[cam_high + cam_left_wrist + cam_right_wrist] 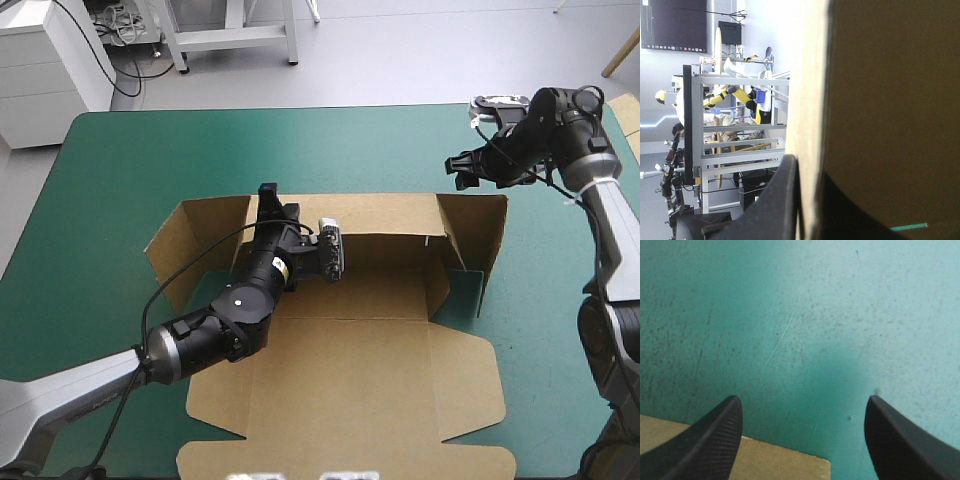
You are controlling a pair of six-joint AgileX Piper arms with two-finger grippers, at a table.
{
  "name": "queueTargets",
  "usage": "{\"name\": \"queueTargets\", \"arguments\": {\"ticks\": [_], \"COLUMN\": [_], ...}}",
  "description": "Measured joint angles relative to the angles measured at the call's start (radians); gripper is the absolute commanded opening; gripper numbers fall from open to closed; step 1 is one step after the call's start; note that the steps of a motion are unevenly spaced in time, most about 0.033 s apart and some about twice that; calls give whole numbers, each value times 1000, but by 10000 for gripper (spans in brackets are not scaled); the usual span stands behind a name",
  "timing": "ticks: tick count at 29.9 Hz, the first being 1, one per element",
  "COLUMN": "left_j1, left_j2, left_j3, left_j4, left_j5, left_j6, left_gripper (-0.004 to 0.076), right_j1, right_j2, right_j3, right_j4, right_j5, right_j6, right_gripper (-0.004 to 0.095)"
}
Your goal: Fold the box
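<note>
**Left gripper pinches the box's rear wall; right gripper spread over the cover**

Left side first. The black fingers (784, 200) are all but closed, with the top edge of a standing brown board sandwiched between them. One finger sits on the room side of the board and the other shows as a dark shape against its inner face. From above, the left gripper (268, 197) sits on the rear wall (385, 215) of the box (350, 350), at about 11 o'clock from the box's middle. The arm reaches in from 7 o'clock across the box floor.

Right side. The right gripper (803, 400) has its fingers spread wide, with nothing between them but the teal-green cover (120, 190). A corner of brown board lies just under the base of one finger. Seen from above, this gripper hangs at about 2 o'clock from the box's middle, just beyond the far right corner and apart from the board.

The box sits mid-table. Its rear wall stands along the 12 o'clock side. The 3 o'clock end flap (485, 235) is raised, and the 9 o'clock flap (195, 245) leans outward. The lid (345, 410) lies flat toward 6 o'clock, reaching near the table's near edge.
</note>
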Motion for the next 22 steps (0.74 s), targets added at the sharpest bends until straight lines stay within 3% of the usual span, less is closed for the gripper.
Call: {"name": "queueTargets", "arguments": {"ticks": [16, 22], "left_j1": [0, 0], "left_j2": [0, 0], "left_j3": [0, 0], "left_j4": [2, 4], "left_j5": [1, 1], "left_j6": [-46, -47], "left_gripper": [-8, -8], "right_j1": [0, 0], "right_j2": [-192, -282], "right_j3": [282, 400], "right_j4": [14, 65], "right_j5": [-16, -124], "right_j6": [-89, -153], "right_gripper": [632, 632]}}
